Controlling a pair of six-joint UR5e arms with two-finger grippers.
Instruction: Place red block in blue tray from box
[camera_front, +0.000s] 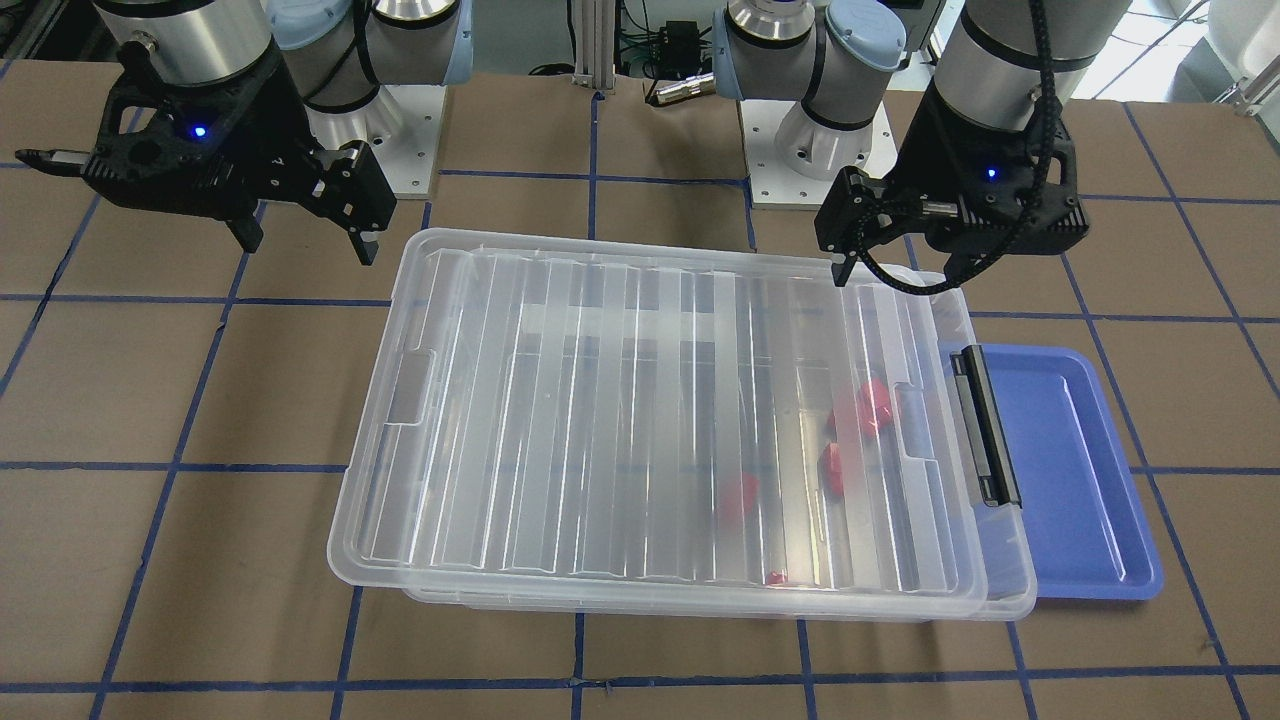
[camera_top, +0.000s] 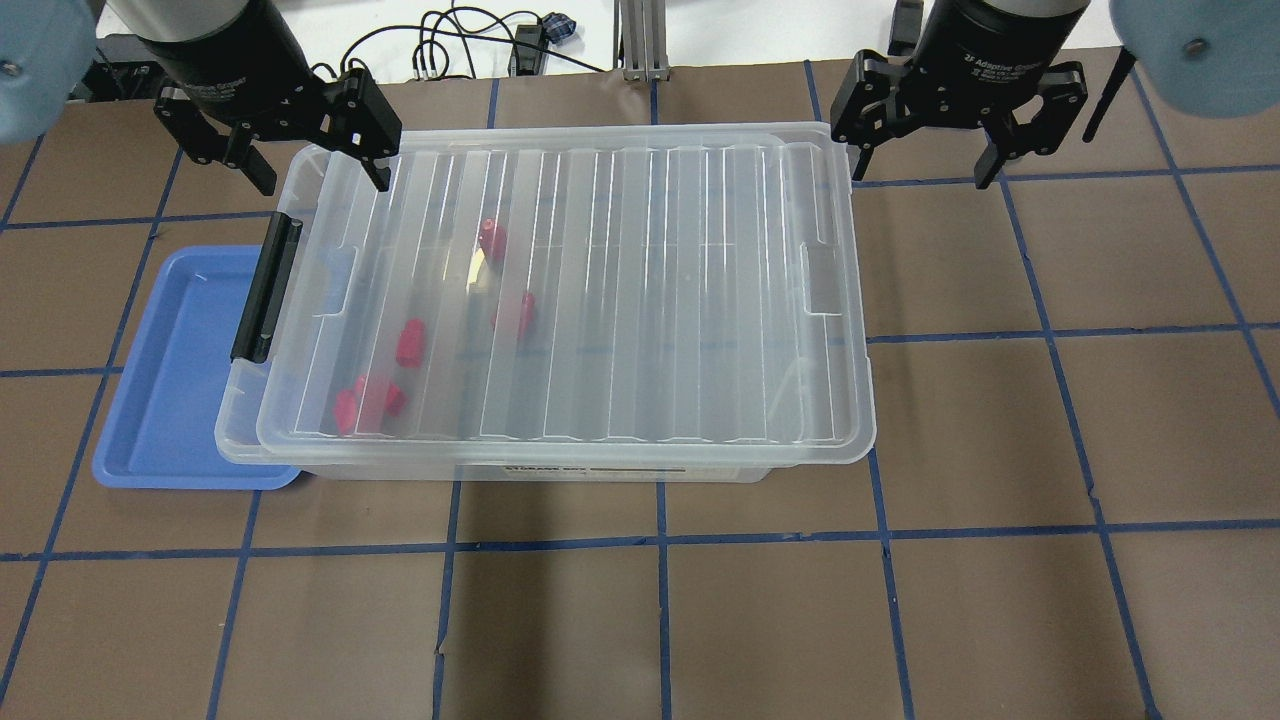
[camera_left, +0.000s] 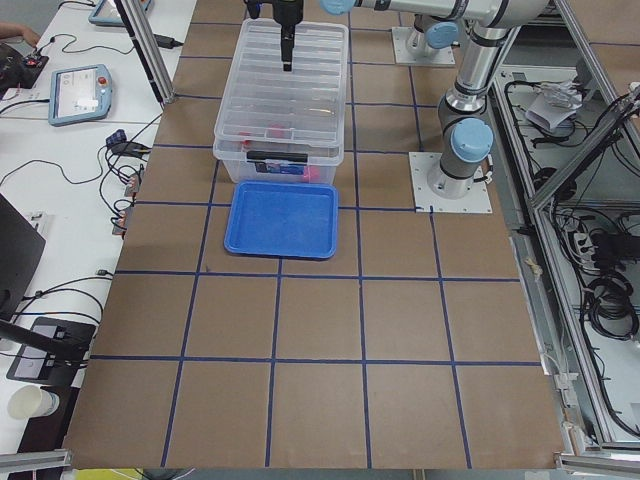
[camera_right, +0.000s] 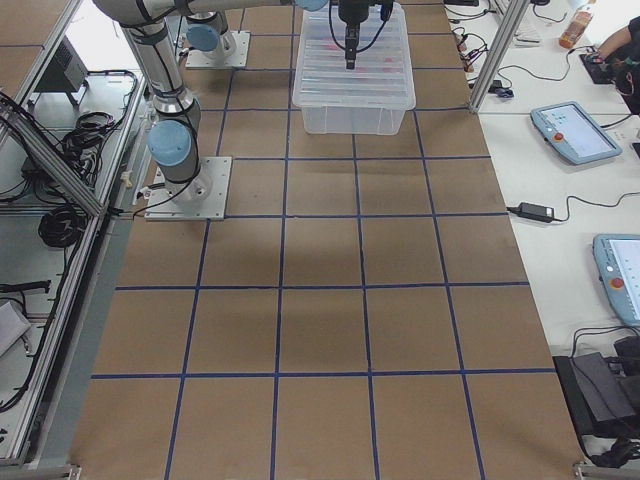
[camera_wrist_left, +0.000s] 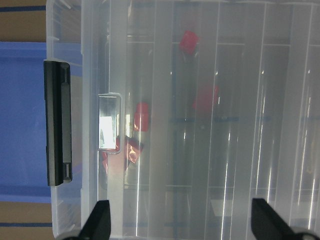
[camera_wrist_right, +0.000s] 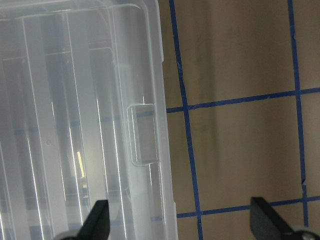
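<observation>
Jaws wide, both arms over box (camera_top: 600, 468) ends.

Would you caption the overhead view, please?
Left gripper and right gripper, open, flank lidded box of red blocks; blue tray beside.

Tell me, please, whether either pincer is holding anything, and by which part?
Nothing is held: the left pincer and the right pincer both hang open and empty over the ends of the lidded box.

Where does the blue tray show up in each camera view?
Front-facing: blue tray at right, partly hidden by the box.
Overhead: at left.
Exterior left: centre, before the box.
Exterior right: not in it.
Left wrist: left edge.
Right wrist: not in it.
Shared landmark: the box's black latch, beside the tray.
</observation>
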